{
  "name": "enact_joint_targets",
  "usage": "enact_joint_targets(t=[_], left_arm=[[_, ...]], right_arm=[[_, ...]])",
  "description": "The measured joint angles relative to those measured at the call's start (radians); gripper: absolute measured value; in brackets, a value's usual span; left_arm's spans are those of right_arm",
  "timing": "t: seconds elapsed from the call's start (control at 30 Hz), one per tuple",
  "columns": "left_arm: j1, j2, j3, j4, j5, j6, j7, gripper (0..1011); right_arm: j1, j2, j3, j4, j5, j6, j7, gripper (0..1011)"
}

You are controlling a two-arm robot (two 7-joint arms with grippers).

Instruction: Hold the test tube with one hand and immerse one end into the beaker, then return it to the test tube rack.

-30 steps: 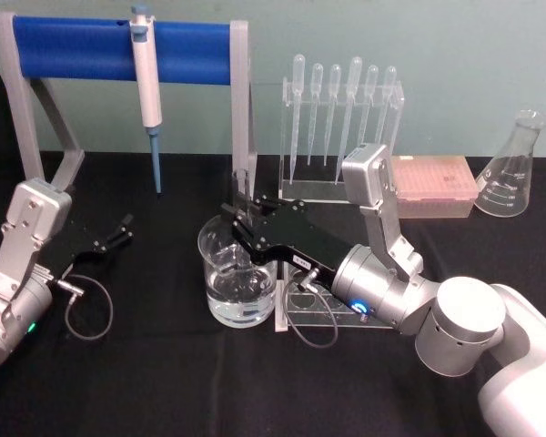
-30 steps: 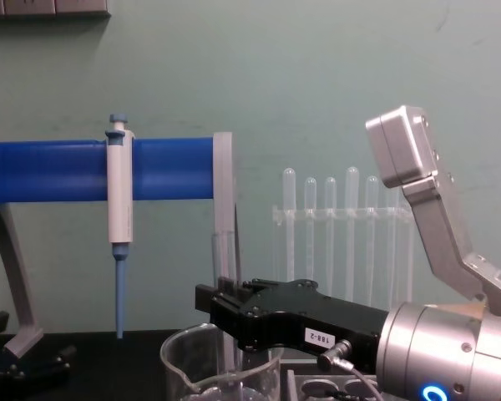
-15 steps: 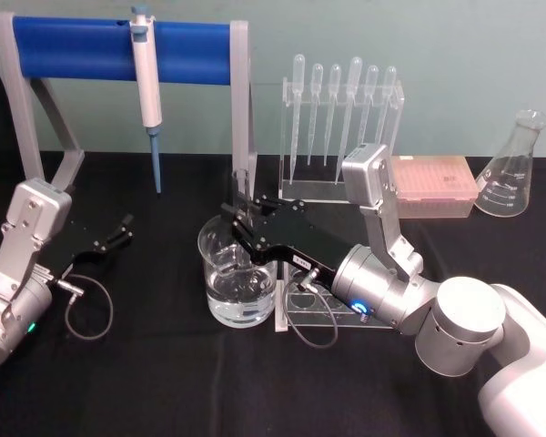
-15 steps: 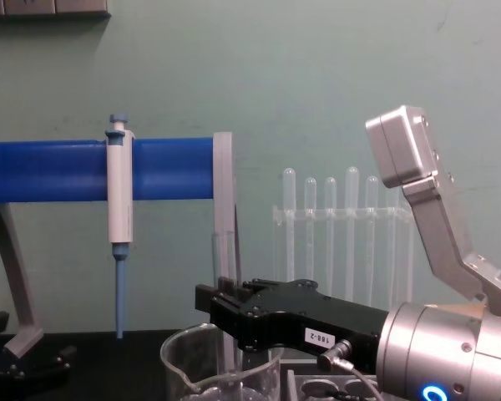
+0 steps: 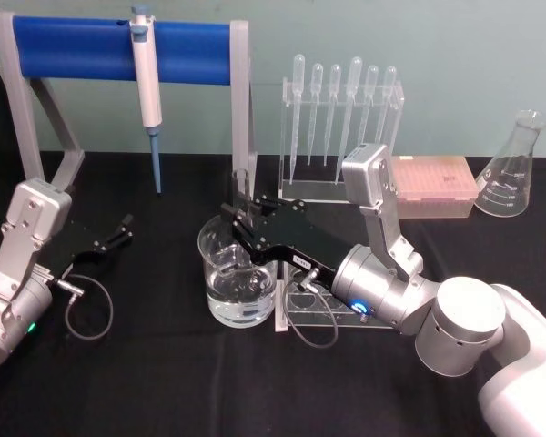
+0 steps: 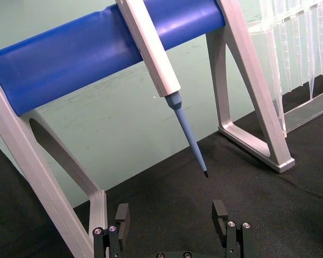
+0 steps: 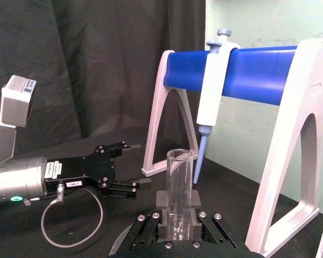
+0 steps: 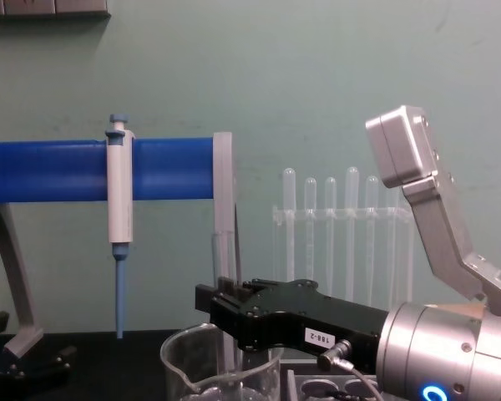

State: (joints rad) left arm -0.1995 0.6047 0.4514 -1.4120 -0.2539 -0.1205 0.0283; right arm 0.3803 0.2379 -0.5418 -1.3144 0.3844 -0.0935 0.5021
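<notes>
Nothing has visibly shifted in the last second; at centre of the head view the right black flat-jawed end effector (image 5: pixel 244 221) stays clamped on the long clear glass test tube (image 7: pixel 179 185), held upright with its lower end inside the wide clear glass beaker (image 5: pixel 220 291); the dip looks underway, and the return to the clear holed rack (image 5: pixel 344 320) is left; the left end effector (image 5: pixel 116 233) idles open at left.

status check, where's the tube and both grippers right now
Right gripper shut on the clear glass test tube, upright, lower end inside the wide clear glass beaker. Left gripper open, parked at left. Clear test tube rack beside beaker.
</notes>
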Motion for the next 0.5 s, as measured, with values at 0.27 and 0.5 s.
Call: enact_joint_targets(t=[0.27,0.5], left_arm=[[0.0,0.0,0.0,0.0,0.0,0.0,0.0,1000],[0.0,0.0,0.0,0.0,0.0,0.0,0.0,1000]], right_arm=[[0.0,0.0,0.0,0.0,0.0,0.0,0.0,225],[0.0,0.0,0.0,0.0,0.0,0.0,0.0,225]])
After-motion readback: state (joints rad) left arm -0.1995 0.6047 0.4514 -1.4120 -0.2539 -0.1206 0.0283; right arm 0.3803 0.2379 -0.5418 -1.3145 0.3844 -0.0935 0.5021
